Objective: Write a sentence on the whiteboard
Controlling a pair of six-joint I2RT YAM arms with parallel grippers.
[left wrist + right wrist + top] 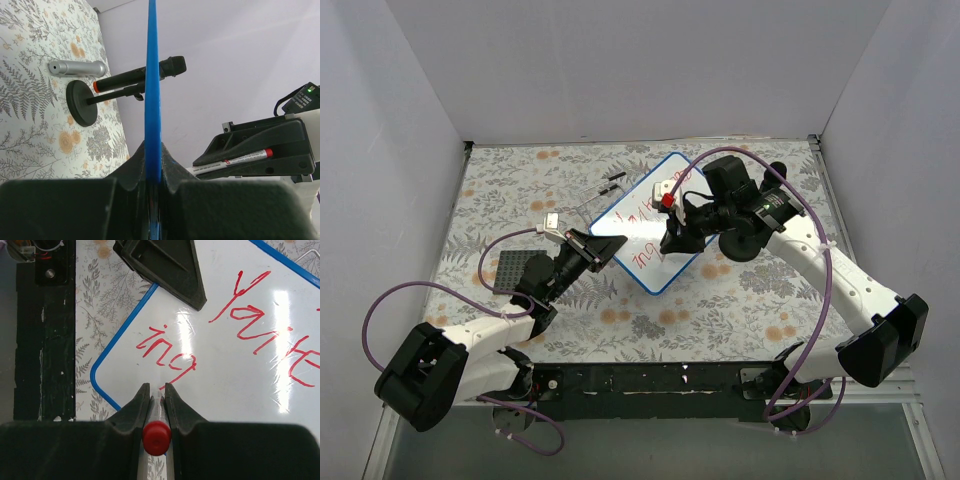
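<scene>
Red-ended marker (157, 436) sits nearest the lens, its barrel pinched between the fingers of the right gripper (157, 390), which is closed tight on it with no gap showing. The tip points at the whiteboard (235, 405), just below the tail of the "g"; I cannot tell whether it touches the surface. The sentence (260, 330) runs in two slanted red lines, one beginning "You're" across the board's middle, the other ending "ing" close to its rounded corner. On the board's edge beside that corner, the left gripper (154, 155) is clamped shut on the blue rim.

The risks, as I judge them:
- The writing sits near the corner, so a further stroke may run off the board onto the rim.
- The board is held at one edge only, and heavy pressure from the tip could twist it in that clamp and skew the letters.
- The right fingers hover over fresh ink, and a low pass could smear "ing".
- A sideways drag could tilt the marker in its pinch.
</scene>
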